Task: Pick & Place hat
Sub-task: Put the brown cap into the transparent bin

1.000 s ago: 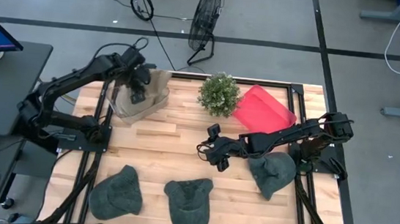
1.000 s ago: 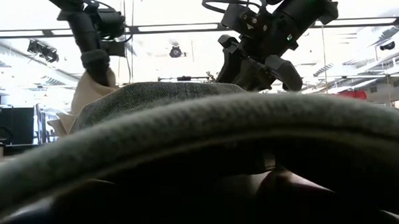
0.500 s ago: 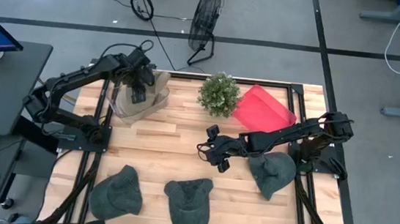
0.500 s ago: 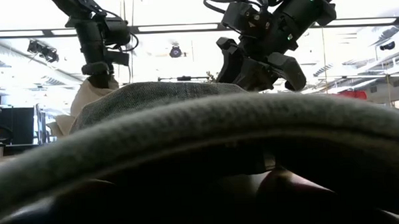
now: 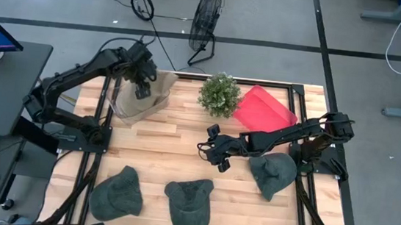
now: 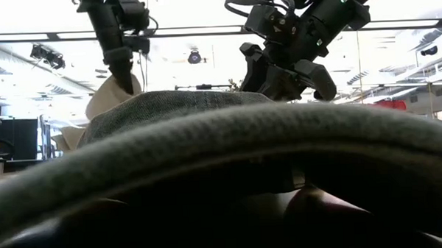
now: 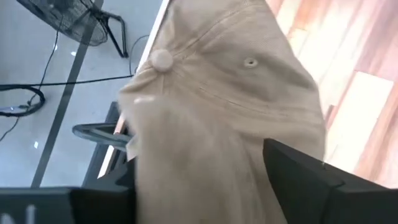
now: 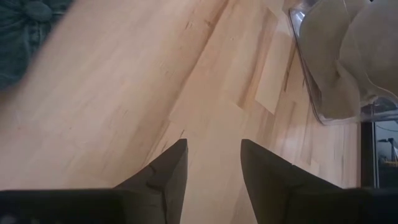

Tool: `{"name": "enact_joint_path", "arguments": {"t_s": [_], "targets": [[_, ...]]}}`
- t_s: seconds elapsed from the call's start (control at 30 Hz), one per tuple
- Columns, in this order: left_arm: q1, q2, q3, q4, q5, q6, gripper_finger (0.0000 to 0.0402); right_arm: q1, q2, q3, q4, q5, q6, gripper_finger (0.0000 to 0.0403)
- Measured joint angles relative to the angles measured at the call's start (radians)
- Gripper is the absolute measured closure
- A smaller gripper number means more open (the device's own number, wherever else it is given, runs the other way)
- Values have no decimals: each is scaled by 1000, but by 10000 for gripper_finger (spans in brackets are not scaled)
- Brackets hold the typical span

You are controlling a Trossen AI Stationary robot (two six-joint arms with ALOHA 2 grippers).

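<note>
From above, the left gripper (image 5: 142, 85) sits at the far left corner of the worktop (image 5: 175, 143), over a clear bin (image 5: 123, 109), opening above a tan hat (image 5: 155, 90) that rests below it in the bin. The left wrist view adds what the overhead cannot: the hat's crown (image 7: 230, 81) with its top button and an eyelet, cloth visible between the two dark fingers (image 7: 298, 174).

The right gripper (image 5: 215, 152) hovers over bare wood near the middle, fingers spread with nothing between them (its wrist view shows the gap and, farther off, the bin (image 8: 339, 68) with tan cloth inside).

Three grey-green hats lie along the near and right side: one near left (image 5: 117, 193), one near centre (image 5: 189, 200), one beside the right arm (image 5: 272, 172). The low view is mostly blocked by a grey-green hat (image 6: 222, 168) close to the lens.
</note>
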Motion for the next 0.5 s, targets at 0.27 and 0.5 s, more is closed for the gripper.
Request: {"name": "enact_joint_path", "arguments": {"t_s": [0.27, 0.5], "targets": [[-9, 0, 125, -151, -160, -29, 121, 0, 0, 0, 0, -10, -1, 250], [-54, 2, 161, -89, -50, -52, 135, 0, 0, 0, 1, -10, -5, 250]]}}
